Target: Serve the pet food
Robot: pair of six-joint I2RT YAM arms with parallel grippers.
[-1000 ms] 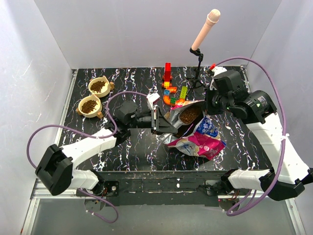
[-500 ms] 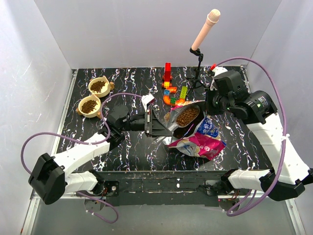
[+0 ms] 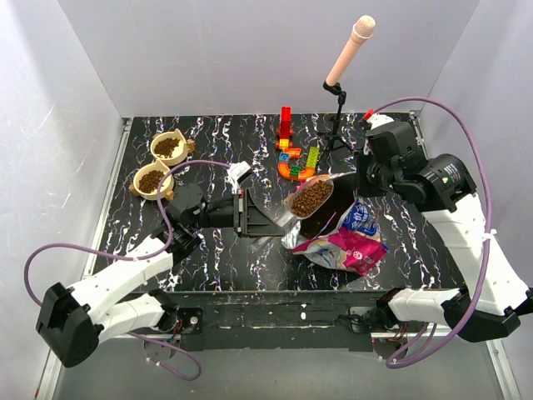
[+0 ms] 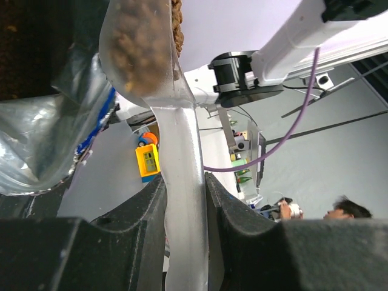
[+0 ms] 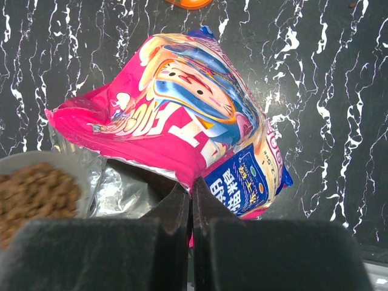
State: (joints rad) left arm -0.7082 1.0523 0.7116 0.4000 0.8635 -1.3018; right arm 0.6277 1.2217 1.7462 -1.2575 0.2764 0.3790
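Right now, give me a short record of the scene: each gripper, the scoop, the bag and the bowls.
left gripper: closed on the scoop's handle
scoop: clear, loaded with kibble, held at the bag's open mouth
right gripper: shut on the bag's edge
bag: pink and blue, open, standing on the table
bowls: two at far left, both holding kibble
also there: toy blocks, microphone at the back

Kibble (image 3: 311,197) heaped in scoop (image 4: 182,151), pink bag (image 5: 182,115) open
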